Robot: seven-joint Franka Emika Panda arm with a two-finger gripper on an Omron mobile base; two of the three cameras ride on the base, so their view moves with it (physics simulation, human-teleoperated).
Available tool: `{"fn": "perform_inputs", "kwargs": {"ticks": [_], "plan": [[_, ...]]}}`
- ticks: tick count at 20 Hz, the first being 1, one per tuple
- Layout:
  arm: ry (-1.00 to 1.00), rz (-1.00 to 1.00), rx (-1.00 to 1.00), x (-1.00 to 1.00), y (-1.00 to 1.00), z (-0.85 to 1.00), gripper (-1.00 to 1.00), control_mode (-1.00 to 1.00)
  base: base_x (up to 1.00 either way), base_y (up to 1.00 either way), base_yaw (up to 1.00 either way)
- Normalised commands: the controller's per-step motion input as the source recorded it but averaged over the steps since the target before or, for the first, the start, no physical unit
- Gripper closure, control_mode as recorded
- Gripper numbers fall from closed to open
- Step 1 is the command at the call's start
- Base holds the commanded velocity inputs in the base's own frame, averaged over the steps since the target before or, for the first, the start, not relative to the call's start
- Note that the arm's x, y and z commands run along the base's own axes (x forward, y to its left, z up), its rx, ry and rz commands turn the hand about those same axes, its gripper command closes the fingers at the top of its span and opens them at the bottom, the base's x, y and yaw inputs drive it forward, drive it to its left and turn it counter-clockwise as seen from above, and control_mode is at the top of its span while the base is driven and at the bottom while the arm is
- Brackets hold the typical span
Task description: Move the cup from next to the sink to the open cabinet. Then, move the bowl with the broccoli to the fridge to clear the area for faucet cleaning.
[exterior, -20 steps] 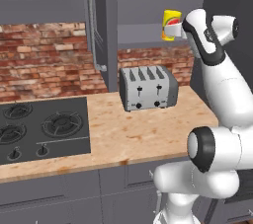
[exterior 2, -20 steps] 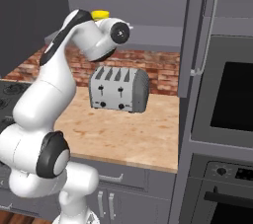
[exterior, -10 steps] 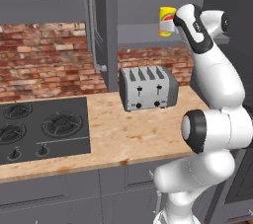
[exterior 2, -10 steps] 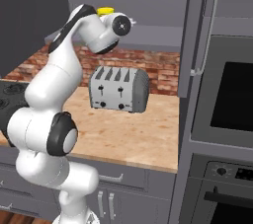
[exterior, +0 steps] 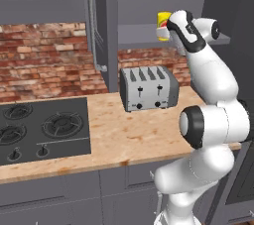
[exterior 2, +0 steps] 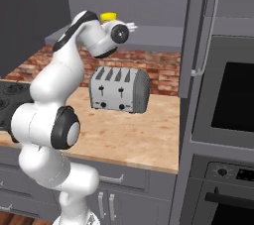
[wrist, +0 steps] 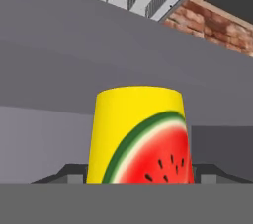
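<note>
The yellow cup (exterior: 162,24), with a watermelon slice printed on it, hangs upright in the air at the front of the open cabinet's shelf (exterior: 136,33). My gripper (exterior: 164,28) is shut on the cup, one finger on each side. The open cabinet's grey door (exterior: 105,26) with its long silver handle stands out to the left of the shelf. From the right base, the cup (exterior 2: 108,17) peeks above the hand. In the hand view the cup (wrist: 138,129) stands between the fingertips (wrist: 66,172), with the grey shelf (wrist: 74,70) behind it.
A silver four-slot toaster (exterior: 149,88) sits on the wooden counter (exterior: 134,137) below the cup. A black gas cooktop (exterior: 42,130) lies at the left. A brick wall backs the counter. A tall grey unit with an oven (exterior 2: 233,105) stands at the right.
The hand has carried the cup to the left and a little lower, closer to the cabinet shelf. The grip on the cup is unchanged.
</note>
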Motion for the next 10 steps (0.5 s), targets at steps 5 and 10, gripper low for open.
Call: {"fn": "perform_inputs", "kwargs": {"ticks": [5, 10], "plan": [[0.00, -0.09, 0.00, 0.53, 0.00, 0.00, 1.00, -1.00, 0.00, 0.00, 0.00], [0.00, -0.13, 0.00, 0.55, 0.00, 0.00, 1.00, -1.00, 0.00, 0.00, 0.00]]}}
